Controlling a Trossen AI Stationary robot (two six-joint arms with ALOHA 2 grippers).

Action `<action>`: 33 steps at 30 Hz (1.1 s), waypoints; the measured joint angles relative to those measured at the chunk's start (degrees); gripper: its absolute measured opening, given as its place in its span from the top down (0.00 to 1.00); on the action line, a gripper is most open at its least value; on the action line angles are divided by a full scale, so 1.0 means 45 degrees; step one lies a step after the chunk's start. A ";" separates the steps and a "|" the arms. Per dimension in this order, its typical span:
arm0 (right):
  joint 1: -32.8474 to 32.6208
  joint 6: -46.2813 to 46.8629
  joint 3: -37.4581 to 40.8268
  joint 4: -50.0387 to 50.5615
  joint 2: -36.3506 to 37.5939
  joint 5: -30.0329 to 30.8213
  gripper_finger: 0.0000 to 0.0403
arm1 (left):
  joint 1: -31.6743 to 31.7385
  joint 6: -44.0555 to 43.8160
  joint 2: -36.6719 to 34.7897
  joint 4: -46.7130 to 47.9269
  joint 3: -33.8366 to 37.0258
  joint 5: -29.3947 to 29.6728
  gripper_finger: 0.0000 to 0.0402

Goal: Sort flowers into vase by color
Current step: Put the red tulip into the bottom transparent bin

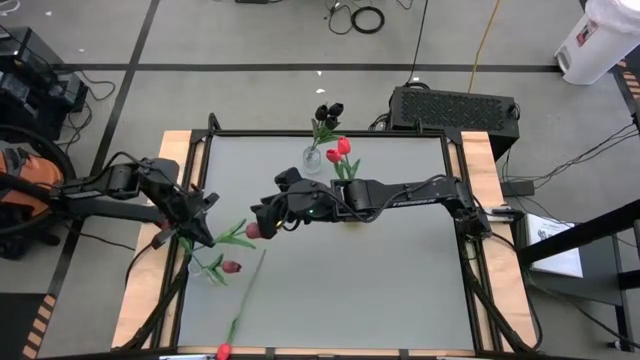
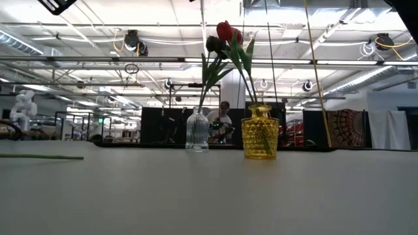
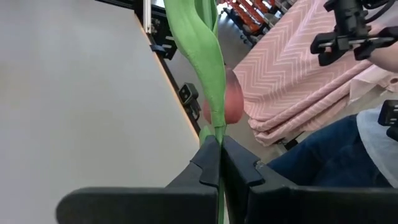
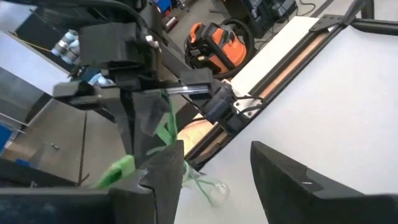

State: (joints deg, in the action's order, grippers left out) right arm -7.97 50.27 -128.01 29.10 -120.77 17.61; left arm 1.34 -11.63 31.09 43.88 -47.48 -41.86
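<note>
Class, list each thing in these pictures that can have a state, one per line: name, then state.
Left end effector: shut on a tulip stem.
Right end effector: open, holding nothing.
Held tulip: clamped at its stem.
Clear vase: upright, holds dark tulips.
Yellow vase: upright, holds red tulips.
Loose tulip: lying flat.

Two vases stand at the upper middle of the counter (image 1: 400, 260): one clear vase (image 1: 313, 158) and one yellow vase (image 2: 260, 132). The clear vase holds three dark tulips (image 1: 328, 112); the yellow vase holds two red tulips (image 1: 340, 150). Left of centre, one pink tulip (image 1: 252, 231) sits between two grippers. Lower left, one maroon tulip stands in a small clear vase and one red tulip lies on the counter. Eight tulips can be counted.
</note>
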 joint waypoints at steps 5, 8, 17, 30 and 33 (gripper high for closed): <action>0.0010 0.0008 -0.0005 0.0346 0.0000 0.0000 0.56 | 0.0005 -0.0083 -0.0015 -0.0004 0.0000 -0.0074 0.99; 0.0010 0.0003 -0.0004 0.0375 0.0000 0.0001 0.56 | 0.0005 -0.0357 -0.0013 -0.0022 0.0000 -0.0239 0.99; 0.0029 0.0003 -0.0005 0.0347 0.0000 0.0005 0.56 | 0.0002 -0.1191 -0.0034 -0.0500 -0.0005 -0.0375 0.99; 0.0090 -0.0140 -0.0005 0.0526 0.0000 0.0005 0.56 | 0.0000 -0.2502 -0.0761 -0.0996 -0.0019 0.0445 0.99; 0.0179 -0.0237 -0.0005 0.0540 0.0000 0.0005 0.56 | 0.0002 -0.2721 -0.1148 -0.0992 -0.0019 0.1063 0.99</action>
State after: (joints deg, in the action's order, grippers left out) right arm -7.16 49.20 -128.03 31.53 -120.77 17.63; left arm 1.36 -23.88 25.93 39.41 -47.57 -37.08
